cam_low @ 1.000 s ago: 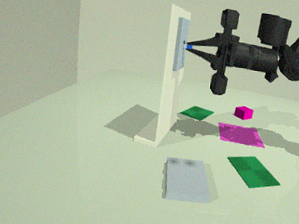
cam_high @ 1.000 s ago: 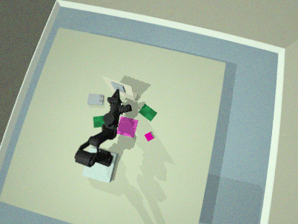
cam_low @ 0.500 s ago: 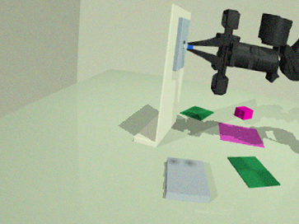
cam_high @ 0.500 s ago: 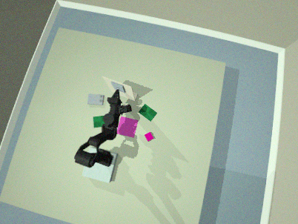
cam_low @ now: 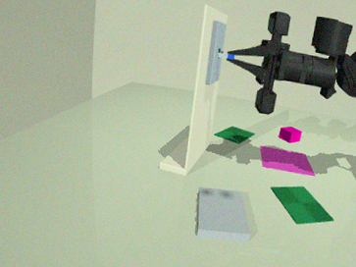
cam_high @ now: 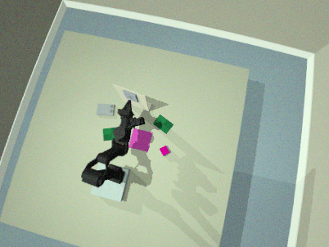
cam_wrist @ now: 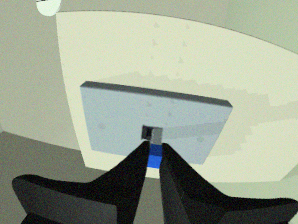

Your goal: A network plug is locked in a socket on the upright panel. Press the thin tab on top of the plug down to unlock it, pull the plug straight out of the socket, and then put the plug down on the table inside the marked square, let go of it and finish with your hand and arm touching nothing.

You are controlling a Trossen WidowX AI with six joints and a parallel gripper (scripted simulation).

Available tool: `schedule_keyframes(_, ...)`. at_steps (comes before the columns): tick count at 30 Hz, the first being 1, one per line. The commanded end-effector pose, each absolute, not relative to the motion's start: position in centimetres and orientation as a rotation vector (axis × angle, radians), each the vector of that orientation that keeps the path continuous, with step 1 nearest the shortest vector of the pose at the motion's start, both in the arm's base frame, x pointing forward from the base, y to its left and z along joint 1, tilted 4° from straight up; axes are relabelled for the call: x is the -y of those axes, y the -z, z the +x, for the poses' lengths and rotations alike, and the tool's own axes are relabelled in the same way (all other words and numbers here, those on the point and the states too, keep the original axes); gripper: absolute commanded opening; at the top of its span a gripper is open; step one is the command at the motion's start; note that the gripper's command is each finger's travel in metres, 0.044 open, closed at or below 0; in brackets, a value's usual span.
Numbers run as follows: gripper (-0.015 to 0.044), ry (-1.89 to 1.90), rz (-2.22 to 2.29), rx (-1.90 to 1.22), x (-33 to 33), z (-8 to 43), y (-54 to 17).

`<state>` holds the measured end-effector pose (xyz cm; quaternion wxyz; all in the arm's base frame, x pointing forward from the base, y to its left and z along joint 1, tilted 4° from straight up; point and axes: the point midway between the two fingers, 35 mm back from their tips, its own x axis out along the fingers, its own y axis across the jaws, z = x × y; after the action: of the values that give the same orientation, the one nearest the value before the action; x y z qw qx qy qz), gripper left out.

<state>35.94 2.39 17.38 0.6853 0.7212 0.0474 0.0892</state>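
Observation:
The upright cream panel carries a blue-grey socket plate. The plug has a blue rear end and a grey front part that shows between the fingertips and the plate. A dark opening shows beside the grey part. How deep the plug sits is hidden. My gripper is shut on the plug, one finger above and one below in the exterior view. A flat magenta square lies on the table.
Green flat patches lie on either side of the magenta square. A small magenta cube stands behind it in the exterior view. A low grey block lies near the panel's foot.

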Motion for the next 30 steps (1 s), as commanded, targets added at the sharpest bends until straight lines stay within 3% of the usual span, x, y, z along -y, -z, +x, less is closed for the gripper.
schedule_keyframes(1, 0.0, -0.2, 1.619, -0.11, -2.4, 35.6, -17.3)
schedule_keyframes(30, 0.0, -0.199, 1.619, -0.111, -2.5, 34.0, -17.2)
